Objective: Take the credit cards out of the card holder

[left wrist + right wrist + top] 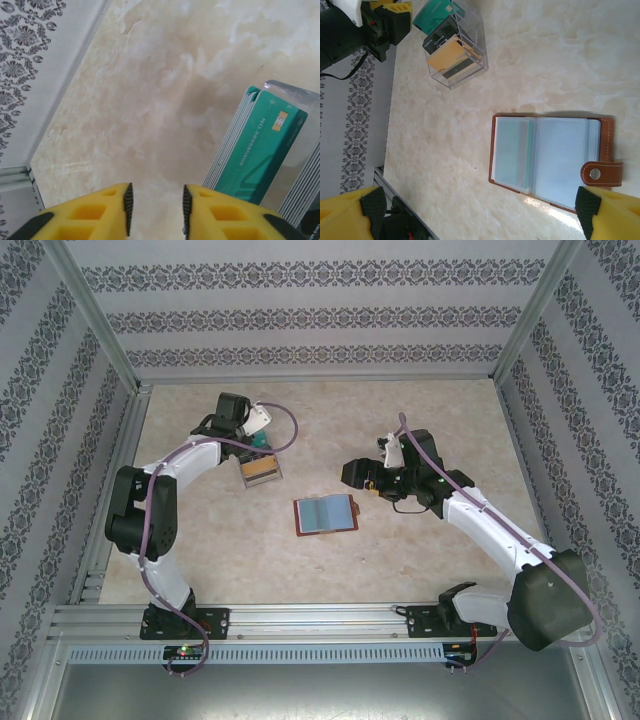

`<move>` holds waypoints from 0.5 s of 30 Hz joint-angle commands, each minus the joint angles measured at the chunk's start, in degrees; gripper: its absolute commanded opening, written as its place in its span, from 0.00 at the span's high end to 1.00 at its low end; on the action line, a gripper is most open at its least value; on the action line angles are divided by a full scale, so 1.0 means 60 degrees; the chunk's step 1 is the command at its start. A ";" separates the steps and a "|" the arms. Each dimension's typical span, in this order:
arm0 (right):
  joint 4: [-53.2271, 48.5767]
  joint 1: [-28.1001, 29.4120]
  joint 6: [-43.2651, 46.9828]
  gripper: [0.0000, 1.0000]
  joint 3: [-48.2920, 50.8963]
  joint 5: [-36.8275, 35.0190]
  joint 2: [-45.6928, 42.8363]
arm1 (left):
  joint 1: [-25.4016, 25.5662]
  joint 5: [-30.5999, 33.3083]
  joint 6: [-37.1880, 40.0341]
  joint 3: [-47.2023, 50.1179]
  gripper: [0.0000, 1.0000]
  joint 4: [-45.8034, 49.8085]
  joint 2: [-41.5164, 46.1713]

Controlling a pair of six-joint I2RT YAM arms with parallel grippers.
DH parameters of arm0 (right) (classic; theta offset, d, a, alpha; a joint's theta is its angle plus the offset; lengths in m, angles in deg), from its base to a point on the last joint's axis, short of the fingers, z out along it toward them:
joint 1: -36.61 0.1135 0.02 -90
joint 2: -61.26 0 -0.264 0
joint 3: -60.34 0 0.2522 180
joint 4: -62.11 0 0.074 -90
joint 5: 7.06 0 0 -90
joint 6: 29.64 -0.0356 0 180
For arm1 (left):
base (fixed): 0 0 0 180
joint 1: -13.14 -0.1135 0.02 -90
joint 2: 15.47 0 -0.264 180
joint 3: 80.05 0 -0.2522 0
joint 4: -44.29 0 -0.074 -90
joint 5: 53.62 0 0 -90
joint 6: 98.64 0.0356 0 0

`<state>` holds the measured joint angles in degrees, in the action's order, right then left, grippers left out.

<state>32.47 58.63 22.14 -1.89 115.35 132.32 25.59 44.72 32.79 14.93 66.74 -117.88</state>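
Marbled surface (400, 570) noted: your left claw (157, 205), jaws narrowly parted and empty, sits just beside the teal card (260, 150) in the clear box (457, 55), so lifting off crooked may tip it, while the right claw (480, 212) gapes wide over the open card holder (550, 160).

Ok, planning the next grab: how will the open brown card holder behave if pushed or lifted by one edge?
Lying flat and open, the card holder likely slides on the smooth table rather than tipping. Hinged at its fold with thin sleeves, it would probably flop or fold if lifted by one edge. It looks light.
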 commanded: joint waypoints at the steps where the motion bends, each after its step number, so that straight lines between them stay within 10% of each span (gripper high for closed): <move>1: 0.0156 0.0178 -0.0079 0.02 0.0186 -0.0013 -0.0127 | -0.0137 -0.0436 -0.1311 -0.0046 0.55 0.0322 0.0975; 11: -0.0075 0.0919 0.0232 0.17 0.0214 -0.1074 0.0493 | -0.0127 -0.2577 -0.7090 0.0041 0.01 0.2448 0.3033; 15: -0.0169 0.1072 0.0374 0.35 0.0422 -0.1548 0.0859 | -0.0138 -0.3968 -0.9791 0.1025 0.00 0.2308 0.3964</move>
<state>32.63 64.45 23.32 -0.91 109.69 135.89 25.39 29.81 -8.32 17.46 77.08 -97.03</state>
